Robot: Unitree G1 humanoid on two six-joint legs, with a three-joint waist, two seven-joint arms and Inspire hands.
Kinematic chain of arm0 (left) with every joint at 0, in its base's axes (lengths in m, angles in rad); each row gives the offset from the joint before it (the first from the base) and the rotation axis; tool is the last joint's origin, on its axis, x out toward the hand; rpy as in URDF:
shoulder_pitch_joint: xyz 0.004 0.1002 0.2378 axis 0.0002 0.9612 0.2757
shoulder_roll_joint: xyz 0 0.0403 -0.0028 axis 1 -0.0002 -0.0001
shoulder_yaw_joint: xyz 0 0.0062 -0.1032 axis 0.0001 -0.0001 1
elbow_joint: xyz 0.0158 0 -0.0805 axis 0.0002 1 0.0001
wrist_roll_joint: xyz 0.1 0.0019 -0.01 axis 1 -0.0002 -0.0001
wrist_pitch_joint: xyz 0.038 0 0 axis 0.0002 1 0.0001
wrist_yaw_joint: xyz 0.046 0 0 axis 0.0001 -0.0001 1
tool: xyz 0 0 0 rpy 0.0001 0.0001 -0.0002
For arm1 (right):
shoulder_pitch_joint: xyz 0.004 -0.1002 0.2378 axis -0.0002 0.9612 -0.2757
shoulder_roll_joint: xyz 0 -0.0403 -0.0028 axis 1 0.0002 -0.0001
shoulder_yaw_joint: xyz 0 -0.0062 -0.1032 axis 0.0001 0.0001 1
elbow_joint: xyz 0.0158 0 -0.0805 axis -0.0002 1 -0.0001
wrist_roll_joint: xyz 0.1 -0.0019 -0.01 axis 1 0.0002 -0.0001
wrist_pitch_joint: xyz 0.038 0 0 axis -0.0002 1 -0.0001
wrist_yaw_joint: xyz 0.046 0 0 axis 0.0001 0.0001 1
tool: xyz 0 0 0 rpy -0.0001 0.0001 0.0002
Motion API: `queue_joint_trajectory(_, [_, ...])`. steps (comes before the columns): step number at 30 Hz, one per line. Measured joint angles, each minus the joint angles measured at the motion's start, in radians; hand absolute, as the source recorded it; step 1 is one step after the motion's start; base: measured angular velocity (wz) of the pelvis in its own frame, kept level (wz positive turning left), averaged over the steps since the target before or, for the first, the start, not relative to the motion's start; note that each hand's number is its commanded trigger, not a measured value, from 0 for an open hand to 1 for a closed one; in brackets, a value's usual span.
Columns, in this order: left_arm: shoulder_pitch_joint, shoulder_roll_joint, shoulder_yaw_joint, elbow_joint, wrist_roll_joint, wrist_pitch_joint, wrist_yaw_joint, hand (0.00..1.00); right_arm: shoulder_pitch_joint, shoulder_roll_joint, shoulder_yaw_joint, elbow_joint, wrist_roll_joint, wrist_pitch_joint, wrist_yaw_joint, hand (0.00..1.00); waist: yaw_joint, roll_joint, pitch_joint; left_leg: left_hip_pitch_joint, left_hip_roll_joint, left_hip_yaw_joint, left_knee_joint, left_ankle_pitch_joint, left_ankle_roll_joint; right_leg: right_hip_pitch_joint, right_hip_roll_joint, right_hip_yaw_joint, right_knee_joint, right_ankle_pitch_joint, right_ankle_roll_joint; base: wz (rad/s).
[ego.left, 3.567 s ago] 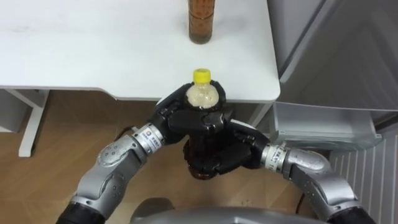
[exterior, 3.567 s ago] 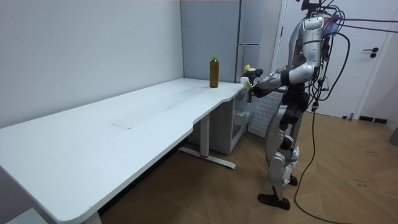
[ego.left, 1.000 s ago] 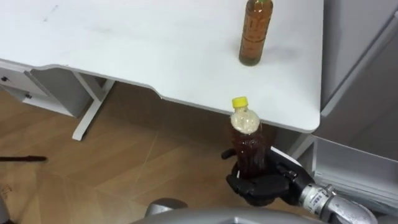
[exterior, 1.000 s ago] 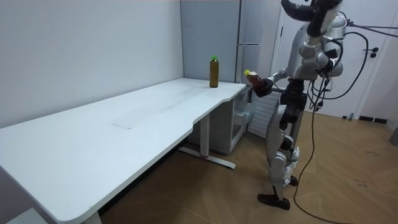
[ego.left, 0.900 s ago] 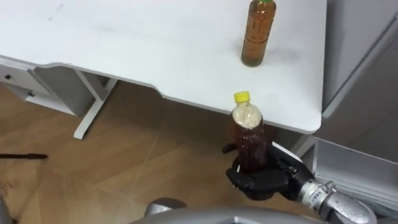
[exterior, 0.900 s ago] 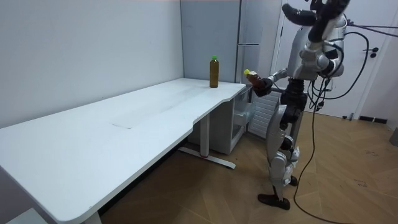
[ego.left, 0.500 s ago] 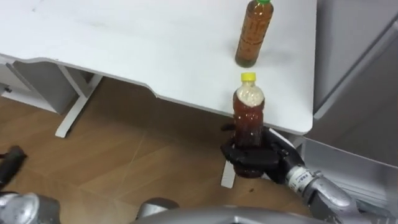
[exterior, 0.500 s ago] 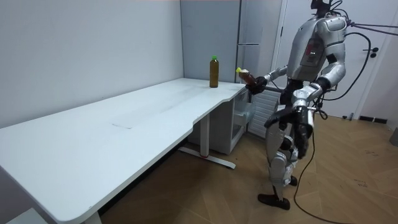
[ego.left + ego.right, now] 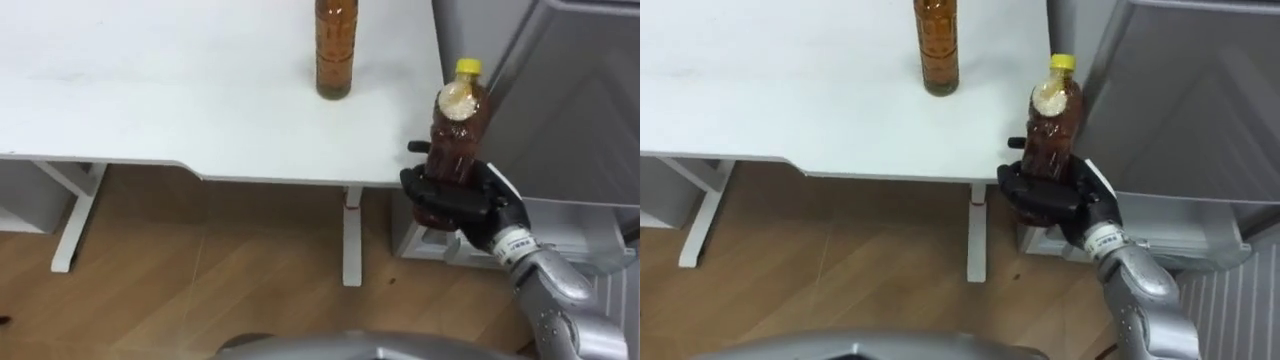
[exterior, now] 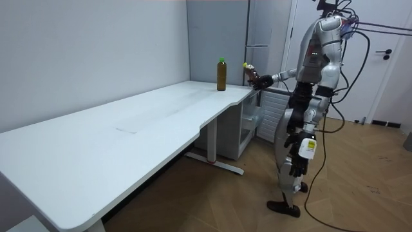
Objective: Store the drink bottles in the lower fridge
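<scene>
My right hand (image 9: 455,203) is shut on the lower body of a brown drink bottle with a yellow cap (image 9: 455,128), held upright just off the table's right end, in front of the grey fridge (image 9: 565,100). The right eye view has the same bottle (image 9: 1051,120) and hand (image 9: 1048,196). In the room view the held bottle (image 10: 250,73) is stretched out towards the fridge (image 10: 257,38). A second brown bottle (image 9: 335,50) with a green cap stands on the white table (image 9: 150,90), apart from my hand. My left hand (image 10: 302,153) hangs open at my side.
I stand at the table's end beside the fridge. Its lower compartment (image 10: 253,120) is open, with a pale drawer edge (image 9: 575,215) low on the right. A table leg (image 9: 349,235) stands near my right arm. Wooden floor (image 9: 200,270) lies below.
My right hand has carried the yellow-capped bottle from under the table's edge up and towards the fridge. My left arm has come down from overhead to my side. The head view has swung right.
</scene>
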Motion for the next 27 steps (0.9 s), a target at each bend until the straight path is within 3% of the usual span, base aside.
queue_joint_trajectory(6, [-0.036,-0.003,0.000,0.001,0.038,0.033,-0.136,0.00,-0.010,0.000,0.019,-0.015,0.000,0.000,-0.054,1.00,-0.001,0.010,0.0001,-0.006,0.002,0.028,-0.002,-0.003,0.004,-0.022,-0.003,0.031,0.019,0.001,0.001,-0.12])
queue_joint_trajectory(13, [-0.036,-0.004,-0.001,0.008,0.038,0.073,-0.222,0.00,-0.014,0.001,0.046,-0.016,0.000,0.000,-0.107,1.00,-0.014,0.008,-0.0004,-0.002,0.003,0.034,-0.001,-0.004,0.007,-0.022,-0.004,0.037,0.018,0.002,0.004,-0.02])
queue_joint_trajectory(19, [-0.032,-0.004,0.000,0.007,0.082,0.080,-0.239,0.00,-0.019,0.001,0.069,-0.016,0.020,0.001,-0.149,1.00,-0.021,0.008,-0.0013,-0.009,0.002,0.032,0.003,-0.004,0.007,-0.021,-0.005,0.034,0.019,0.002,0.004,0.01])
queue_joint_trajectory(23, [-0.031,-0.004,0.001,0.007,0.106,0.080,-0.238,0.00,-0.019,0.000,0.082,-0.008,0.102,0.001,-0.181,1.00,-0.021,0.002,0.0021,-0.007,0.000,0.020,0.019,-0.005,0.009,-0.019,-0.010,0.023,0.039,0.002,0.004,0.11])
queue_joint_trajectory(27, [-0.030,-0.005,0.008,0.006,0.125,0.082,-0.239,0.00,-0.062,-0.005,0.081,0.044,0.204,0.002,-0.207,1.00,-0.026,-0.003,0.0037,-0.040,-0.009,0.009,0.053,-0.016,0.025,-0.039,-0.023,0.014,0.071,-0.003,0.012,0.11])
